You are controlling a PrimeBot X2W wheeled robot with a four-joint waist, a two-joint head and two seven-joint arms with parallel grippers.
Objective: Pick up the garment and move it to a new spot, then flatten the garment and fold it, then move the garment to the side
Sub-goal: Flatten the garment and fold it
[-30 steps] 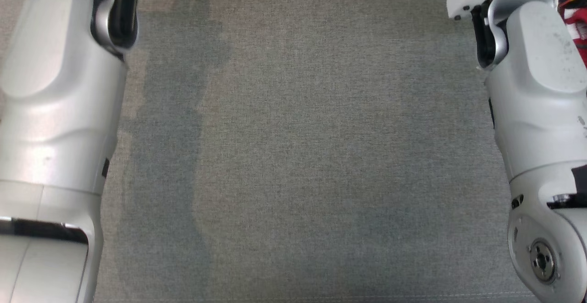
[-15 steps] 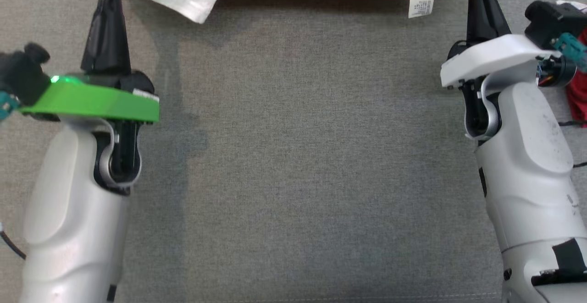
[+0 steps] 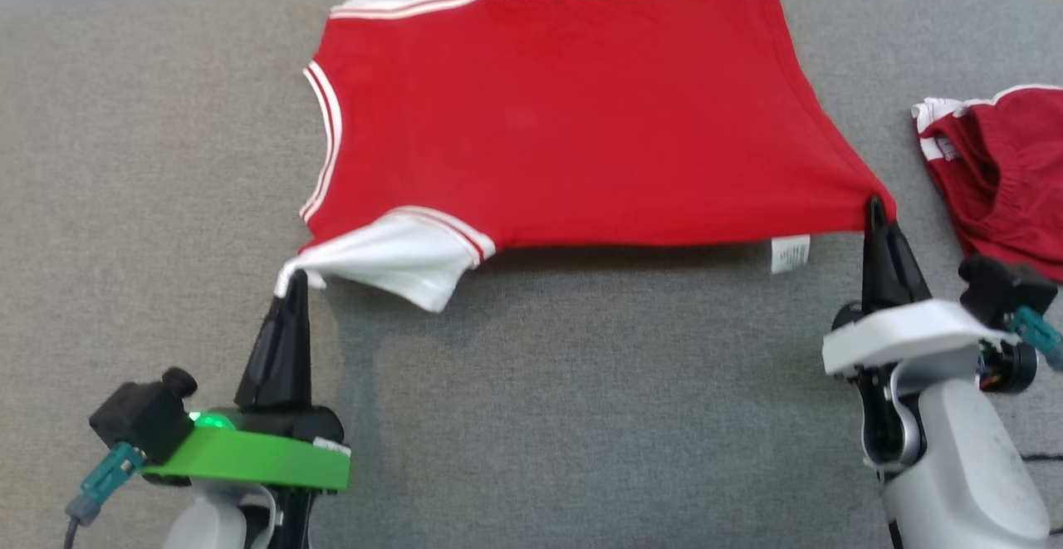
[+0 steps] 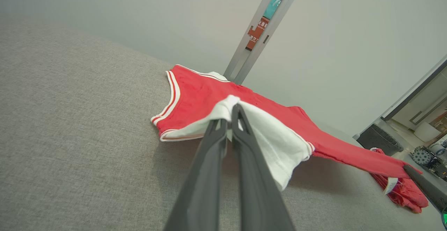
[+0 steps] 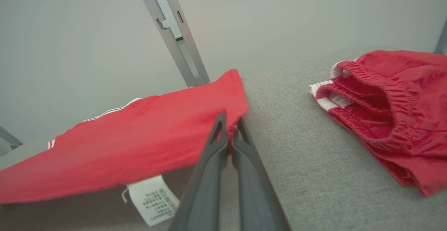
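Progress stood at flattening: shirt [image 3: 565, 117] lay spread on the grey fabric surface [image 3: 581, 416], its near edge lifted. Left gripper [image 3: 292, 279] was clamped on its white sleeve [image 3: 390, 254], and right gripper [image 3: 874, 207] was pinched shut on its hem corner (tag [image 3: 789, 252] dangling just beside). Folding and the move aside seemed yet to come. Red shorts [image 3: 1005, 192] lay to the shirt's right, apart from it. Behind the shirt stood a pale wall [image 4: 104, 7] and a metal post [image 4: 241, 59].

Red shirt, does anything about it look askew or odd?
The red shirt is not flat: its near edge hangs lifted, the left gripper pinching the white sleeve, the right gripper the hem corner. The care label dangles below the near edge. Crumpled red shorts lie apart at the right.
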